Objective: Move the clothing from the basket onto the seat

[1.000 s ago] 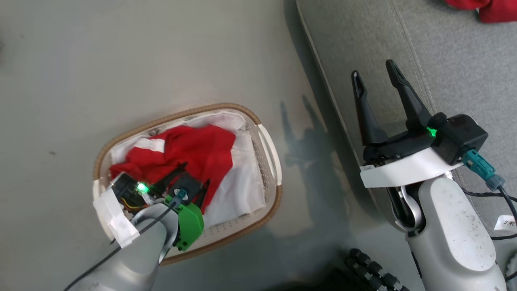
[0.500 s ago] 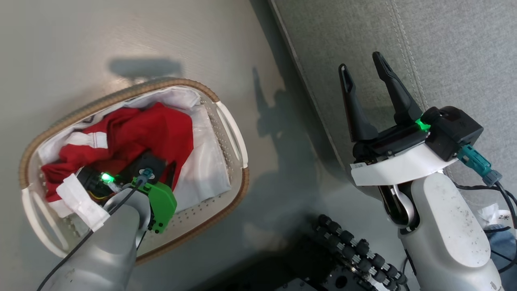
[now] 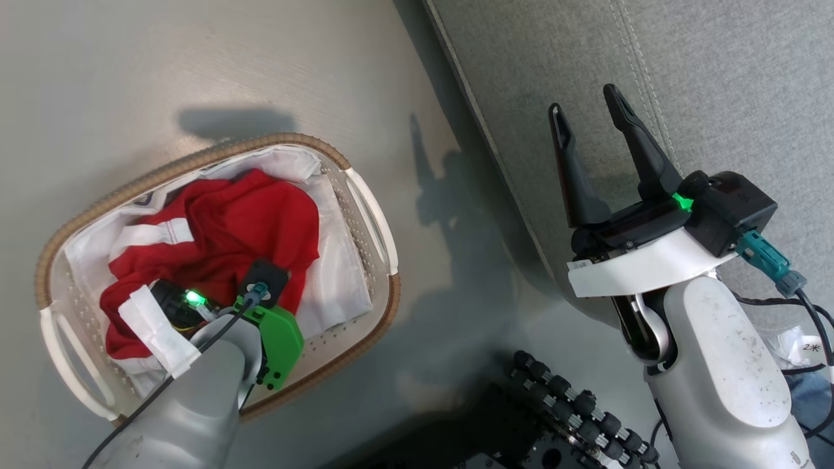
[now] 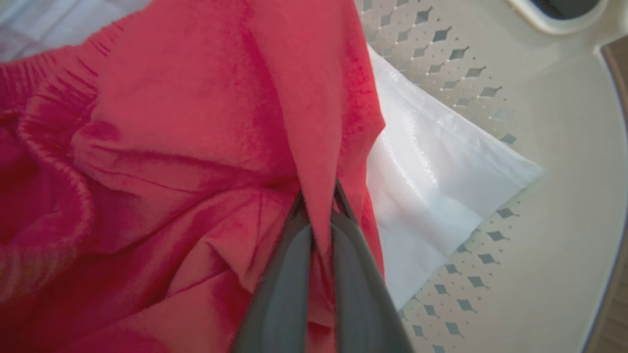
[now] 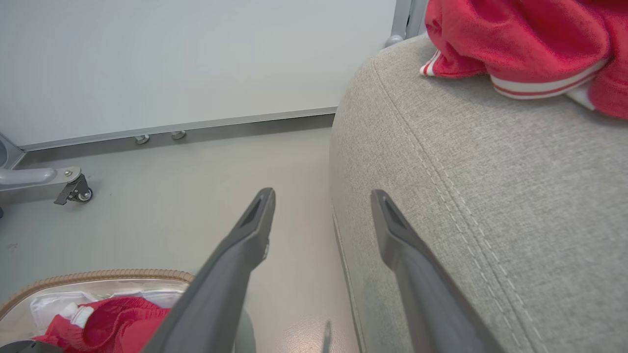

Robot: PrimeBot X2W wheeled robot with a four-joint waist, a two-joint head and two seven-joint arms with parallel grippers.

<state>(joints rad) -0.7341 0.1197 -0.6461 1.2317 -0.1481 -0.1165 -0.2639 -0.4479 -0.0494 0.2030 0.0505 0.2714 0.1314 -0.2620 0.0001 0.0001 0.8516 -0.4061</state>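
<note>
Grey floor, left claw around clothing

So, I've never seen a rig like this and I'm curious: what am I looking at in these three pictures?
It's a wheeled robot with two arms. One picture looks down from its head; the other two look out from the wrists. A basket stands on the floor beside a grey seat. The left tool is shut on a fold of red clothing in the basket, seen close in its wrist picture. The right tool is open and empty, hovering by the seat's edge. Its wrist picture shows another red garment lying on the seat.
</note>
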